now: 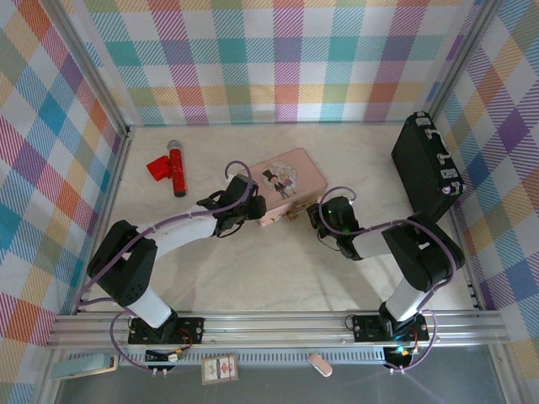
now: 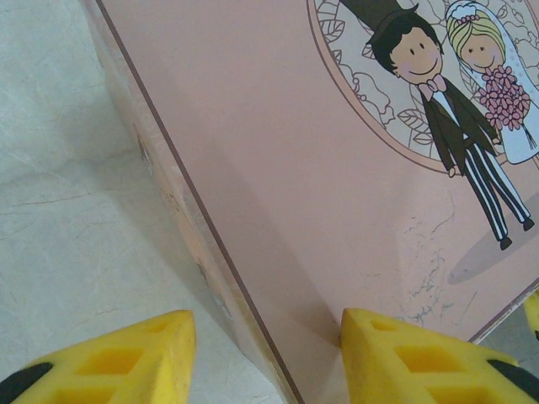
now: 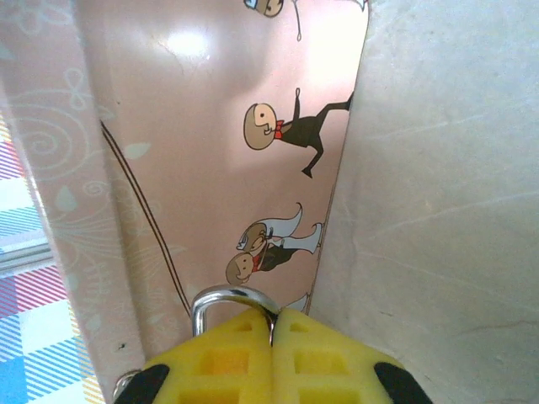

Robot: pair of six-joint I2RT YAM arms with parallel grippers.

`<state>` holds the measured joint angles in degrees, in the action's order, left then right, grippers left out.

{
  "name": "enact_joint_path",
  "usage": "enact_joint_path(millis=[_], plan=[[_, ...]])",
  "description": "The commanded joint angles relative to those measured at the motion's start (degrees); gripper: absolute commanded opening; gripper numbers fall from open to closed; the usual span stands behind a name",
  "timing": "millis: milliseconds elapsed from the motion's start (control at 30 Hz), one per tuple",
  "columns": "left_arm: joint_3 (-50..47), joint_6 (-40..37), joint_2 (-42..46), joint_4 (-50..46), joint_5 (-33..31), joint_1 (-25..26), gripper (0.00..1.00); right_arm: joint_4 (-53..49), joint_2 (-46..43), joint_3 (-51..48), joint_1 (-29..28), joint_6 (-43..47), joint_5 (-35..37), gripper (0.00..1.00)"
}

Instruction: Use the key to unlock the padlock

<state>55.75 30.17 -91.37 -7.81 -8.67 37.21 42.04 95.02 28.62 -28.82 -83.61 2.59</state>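
Note:
The padlock (image 1: 292, 215) hangs at the front edge of the pink tin box (image 1: 290, 175). In the right wrist view its silvery shackle (image 3: 226, 296) arches just above my fingertips, while the brass body is hidden behind them. My right gripper (image 3: 274, 324) is shut, and one leg of the shackle runs down into the gap between the fingertips. My left gripper (image 2: 265, 362) is open and straddles the box's left edge (image 2: 210, 252), one finger over the table and one over the lid.
A red toy microphone (image 1: 173, 167) lies at the back left. A black case (image 1: 425, 164) leans at the right wall. Plaid walls enclose the table (image 1: 278, 278) on three sides. Open tabletop lies in front of the box.

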Motion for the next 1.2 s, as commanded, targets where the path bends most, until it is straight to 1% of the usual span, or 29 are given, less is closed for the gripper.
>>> enact_joint_path(millis=[0,267,400,467,567,667,767,833,933,1033,1167], plan=[[-0.51,-1.35,0.18,-6.14,-0.05,0.76,0.49,-3.45,-1.55,-1.54,0.86,0.94,1.10,0.00],[0.50,-3.24,2.16,-7.30,0.84,0.65,0.54,-5.48,-4.85,-2.06,1.65,4.12,1.98,0.00],[-1.33,-4.52,5.94,-7.09,1.04,0.66,0.55,-10.93,-8.43,-2.21,2.14,8.27,2.72,0.00],[-3.79,-5.04,9.55,-6.41,-0.40,0.67,0.55,-13.38,-10.86,-2.25,2.52,11.15,2.72,0.00],[-11.47,-5.04,18.46,-2.27,-3.28,0.67,0.57,-16.70,-15.40,-3.06,2.56,15.56,2.73,0.00],[-18.02,-5.67,27.30,-1.37,-5.77,0.67,0.58,-21.58,-21.55,-4.80,2.54,19.73,3.91,0.00],[-23.19,-6.89,35.89,-3.62,-9.32,0.67,0.60,-30.60,-29.70,-5.28,2.54,26.67,5.53,0.00],[-25.86,-7.67,42.01,-6.18,-12.19,0.58,0.62,-39.60,-35.64,-4.56,2.54,32.21,6.86,0.00],[-29.13,-9.39,49.65,-7.62,-14.37,0.42,0.64,-49.65,-43.96,-4.28,2.71,38.04,8.91,0.00],[-30.76,-11.51,53.82,-7.63,-14.57,0.14,0.65,-58.34,-49.25,-2.93,2.77,41.05,10.15,0.00],[-29.62,-13.85,53.60,-7.62,-16.03,-0.02,0.65,-64.20,-52.75,-2.13,2.80,43.45,11.03,0.00]])
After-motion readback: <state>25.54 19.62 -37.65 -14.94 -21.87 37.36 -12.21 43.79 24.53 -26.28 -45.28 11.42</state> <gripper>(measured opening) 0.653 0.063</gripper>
